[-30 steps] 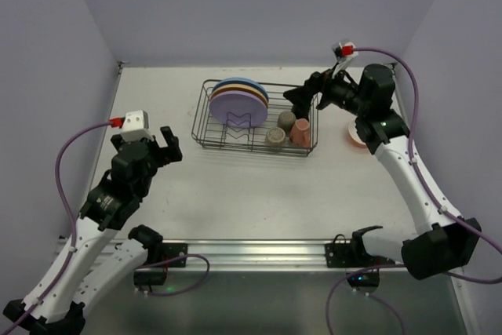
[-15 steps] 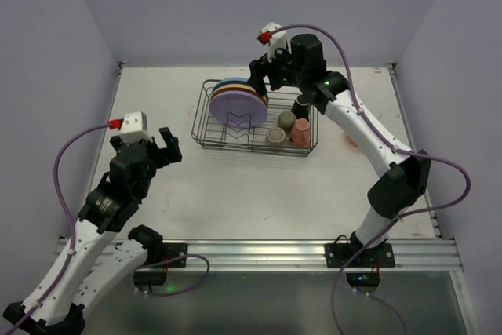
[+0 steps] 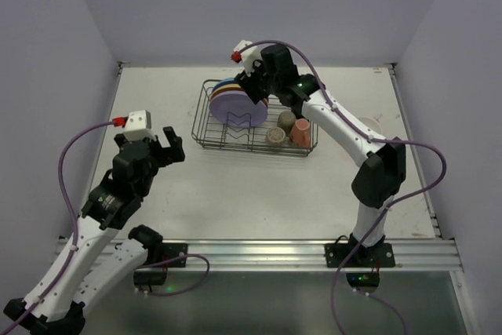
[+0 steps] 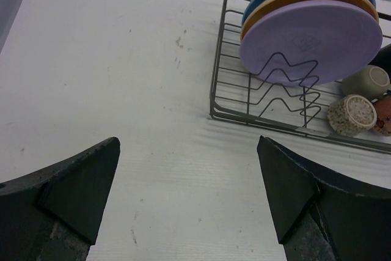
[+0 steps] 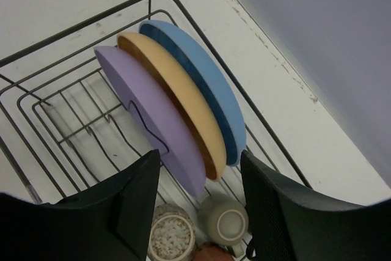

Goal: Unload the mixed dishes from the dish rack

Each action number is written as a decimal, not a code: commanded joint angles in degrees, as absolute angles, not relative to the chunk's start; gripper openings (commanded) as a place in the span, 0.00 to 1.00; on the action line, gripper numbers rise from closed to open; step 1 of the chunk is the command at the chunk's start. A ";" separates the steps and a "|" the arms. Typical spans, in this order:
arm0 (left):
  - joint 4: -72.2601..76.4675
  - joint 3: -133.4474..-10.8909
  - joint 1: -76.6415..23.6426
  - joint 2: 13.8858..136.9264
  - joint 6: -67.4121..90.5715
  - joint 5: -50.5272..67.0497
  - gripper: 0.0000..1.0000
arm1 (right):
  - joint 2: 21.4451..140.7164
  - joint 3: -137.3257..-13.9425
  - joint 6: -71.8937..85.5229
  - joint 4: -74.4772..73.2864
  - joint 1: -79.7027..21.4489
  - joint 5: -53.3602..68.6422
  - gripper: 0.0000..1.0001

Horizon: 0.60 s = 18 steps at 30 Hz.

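Three plates could be told apart in the dish rack (image 4: 235,93): a purple plate (image 5: 153,120) on the side nearest the arm bases, a yellow plate (image 5: 177,99) behind it, and a blue plate (image 5: 201,84) on the rack's far side. All stood on edge, leaning and packed face to face, in the rack's left half. A zigzag divider wire (image 4: 287,74) crossed the front of the purple plate.

Cups sat in the rack's right half, just beside the plates' lower edges. There was an olive-grey cup (image 5: 227,221), a speckled beige cup (image 5: 171,236) nearer the rack's front rim, and a pink cup (image 3: 300,132) at the front right corner.

The right gripper (image 5: 200,154) hung over the rack's left half, above the plates. Its fingers were partly spread, and the edges of all three plates showed in the gap. Contact with a plate could not be told.

The left gripper (image 4: 188,163) was well apart from the rack, off its left end and nearer the bases, over the bare table (image 3: 251,194). Its fingers were spread wide with nothing between them.

Obstructions: in the top view the right arm (image 3: 337,119) passed over the rack's right rear corner and hid it. Its purple cable (image 3: 314,52) looped beyond the rack's far side.
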<state>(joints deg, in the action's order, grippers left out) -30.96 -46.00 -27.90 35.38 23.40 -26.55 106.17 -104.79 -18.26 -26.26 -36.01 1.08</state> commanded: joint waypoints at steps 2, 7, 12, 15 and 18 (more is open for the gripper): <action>-28.92 -45.44 -28.12 35.94 22.94 -26.19 1.00 | 107.84 -108.63 -22.59 -26.45 -38.84 -3.51 0.57; -29.09 -45.62 -28.12 37.35 22.85 -25.32 1.00 | 110.39 -111.09 -23.12 -28.03 -40.16 -4.83 0.54; -28.92 -45.53 -28.12 37.62 22.76 -24.79 1.00 | 110.83 -110.66 -23.81 -27.34 -40.96 -5.18 0.52; -28.74 -45.53 -28.12 37.62 22.68 -24.52 1.00 | 112.23 -110.92 -24.95 -27.42 -40.87 -6.24 0.45; -28.39 -45.44 -28.04 37.53 22.50 -24.08 1.00 | 113.73 -112.94 -25.22 -29.26 -40.96 -7.38 0.45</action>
